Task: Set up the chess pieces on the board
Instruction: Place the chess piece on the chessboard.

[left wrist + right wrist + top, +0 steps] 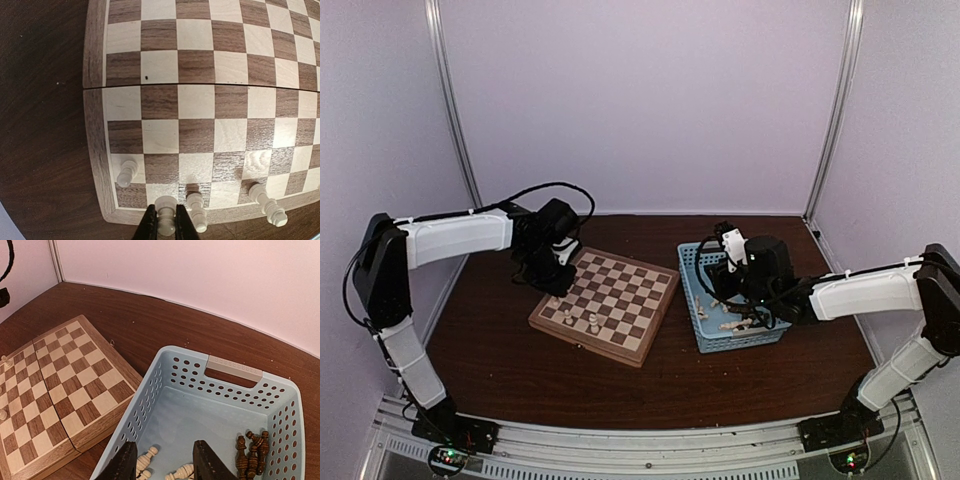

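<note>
Left wrist first: the left gripper point(165, 220) is clamped on a cream-white piece point(166, 202), with black fingers point(149, 225) pressed to both its sides. It sits over the board's point(95, 45) edge row, near a corner. The piece's base is in view, but I cannot tell whether it stands on its square. Three more cream-white pieces point(126, 172) stand nearby along that edge, one just beside the held one.

Over to the right wrist: the right gripper point(164, 452) hangs inside the light-blue basket point(235, 371), jaws well apart and gripping nothing, its fingers cut off by the lower edge. Pale pieces point(147, 459) lie on the basket floor between them, partly hidden. Dark brown pieces point(252, 455) are heaped by the right wall.

From the top camera, the board lies on the brown table point(490, 370) with the basket just beside it.
</note>
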Controlling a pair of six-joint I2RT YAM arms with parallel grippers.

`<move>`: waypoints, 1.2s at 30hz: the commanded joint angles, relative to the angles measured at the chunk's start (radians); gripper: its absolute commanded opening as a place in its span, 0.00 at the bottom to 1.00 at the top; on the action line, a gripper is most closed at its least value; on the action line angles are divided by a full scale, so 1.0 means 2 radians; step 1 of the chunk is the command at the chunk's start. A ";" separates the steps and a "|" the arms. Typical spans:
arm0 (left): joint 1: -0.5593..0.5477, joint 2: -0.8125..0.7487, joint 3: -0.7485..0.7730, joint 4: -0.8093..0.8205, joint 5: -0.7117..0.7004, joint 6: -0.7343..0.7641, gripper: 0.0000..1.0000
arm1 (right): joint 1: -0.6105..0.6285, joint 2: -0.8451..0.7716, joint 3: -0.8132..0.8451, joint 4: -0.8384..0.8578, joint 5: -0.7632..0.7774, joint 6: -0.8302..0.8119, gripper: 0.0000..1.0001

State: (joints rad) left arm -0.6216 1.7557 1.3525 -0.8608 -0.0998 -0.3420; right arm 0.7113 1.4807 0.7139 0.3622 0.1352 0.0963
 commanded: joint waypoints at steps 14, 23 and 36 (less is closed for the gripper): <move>0.003 0.049 0.028 0.023 -0.002 0.018 0.07 | -0.001 -0.003 0.009 -0.001 0.009 -0.005 0.41; 0.003 0.071 0.027 0.031 -0.009 0.021 0.07 | -0.001 -0.003 0.009 -0.002 0.009 -0.005 0.41; 0.003 0.066 0.020 0.024 -0.010 0.019 0.11 | -0.001 -0.003 0.009 -0.001 0.009 -0.005 0.41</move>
State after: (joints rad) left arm -0.6216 1.8866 1.3842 -0.8303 -0.1120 -0.3122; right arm 0.7113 1.4803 0.7139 0.3622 0.1356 0.0921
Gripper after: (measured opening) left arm 0.106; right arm 0.408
